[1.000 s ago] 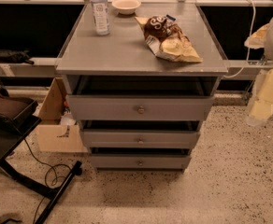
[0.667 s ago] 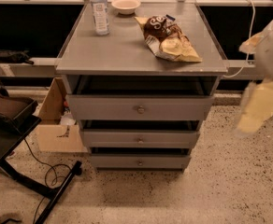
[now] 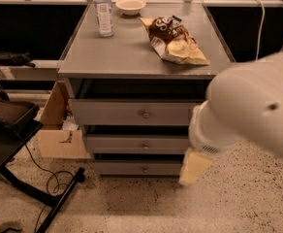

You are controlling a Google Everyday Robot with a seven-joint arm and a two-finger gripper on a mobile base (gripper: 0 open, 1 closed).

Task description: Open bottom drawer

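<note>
Gripper (image 3: 195, 166) low, beside right end of bottom drawer (image 3: 132, 168), lowest of 3 fronts; open or closed: cannot tell.

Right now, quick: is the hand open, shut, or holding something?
Hand: cannot be told. It hangs low, in front of the right end of the bottom drawer, on the end of the arm that fills the right foreground.

Perhaps a lab, drawer cabinet (image 3: 127, 52), floor cables (image 3: 52, 182); gripper (image 3: 195, 168) at lower right
</note>
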